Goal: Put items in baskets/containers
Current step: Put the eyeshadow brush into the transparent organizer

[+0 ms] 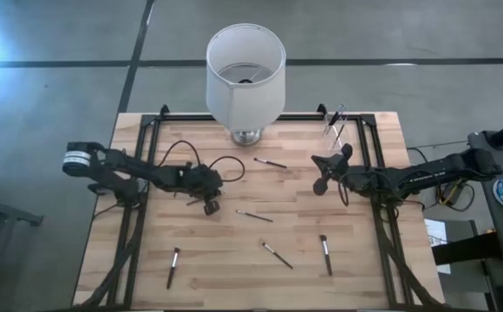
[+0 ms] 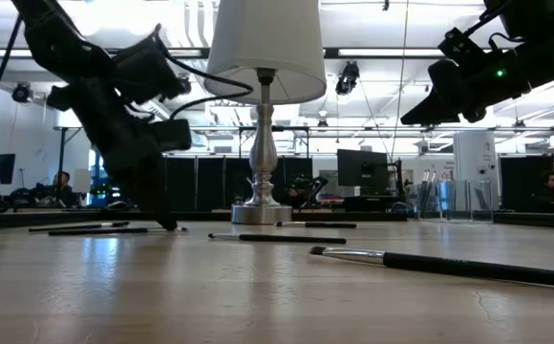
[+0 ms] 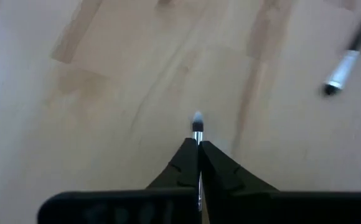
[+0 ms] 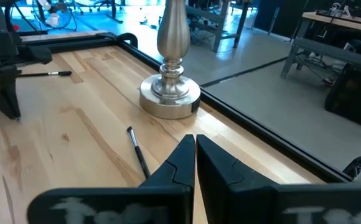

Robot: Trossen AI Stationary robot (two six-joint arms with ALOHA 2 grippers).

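On table [image 1: 234,260], left gripper [image 3: 198,149] jaws clamping brush [image 3: 197,122] (right gripper [image 4: 195,144] closed, empty)

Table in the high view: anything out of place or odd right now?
Nothing damaged or spilled. A white lamp stands at the table's far edge, unrelated to the sorting. Loose makeup brushes lie scattered at mixed angles; the clear cup sits at the far right corner. The left pincer is shut on a brush at the tabletop.

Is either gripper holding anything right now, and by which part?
Left gripper pinches a brush at the ferrule, just behind the bristles. Right gripper is shut, empty.
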